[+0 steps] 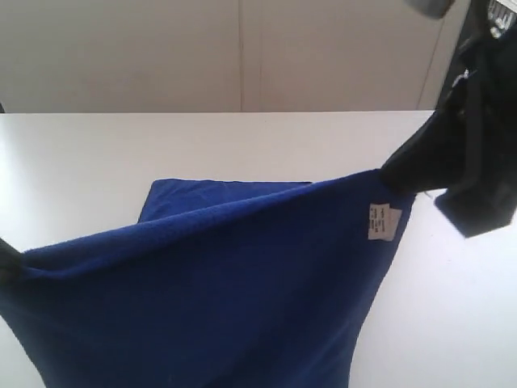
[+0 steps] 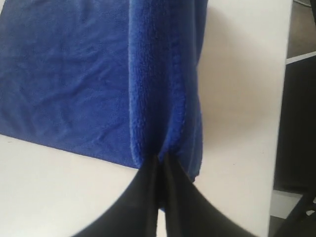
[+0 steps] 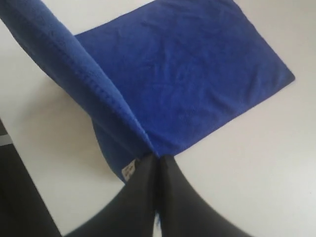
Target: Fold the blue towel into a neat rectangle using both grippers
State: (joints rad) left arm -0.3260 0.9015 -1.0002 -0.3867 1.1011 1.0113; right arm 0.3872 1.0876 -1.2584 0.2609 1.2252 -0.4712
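Note:
The blue towel [image 1: 218,291] hangs lifted by two corners, its near edge stretched taut between the two grippers while its far part [image 1: 222,194] still lies flat on the white table. At the exterior view's left edge my left gripper [image 1: 6,263] is shut on one corner; its wrist view shows the pinch [image 2: 160,157] with the towel [image 2: 69,74] spread beneath. Higher up on the right, my right gripper [image 1: 389,174] is shut on the other corner, close to the small white tag [image 1: 383,221]. That wrist view shows the pinch [image 3: 159,158], the tag [image 3: 128,170] and the towel [image 3: 187,74] on the table.
The white table [image 1: 97,162] reaches back to a pale wall [image 1: 242,56]. Its edge runs near the towel in both wrist views, edge [image 2: 279,123] and edge [image 3: 19,163], with dark floor beyond. A dark camera part [image 1: 432,6] hangs at the exterior view's top right.

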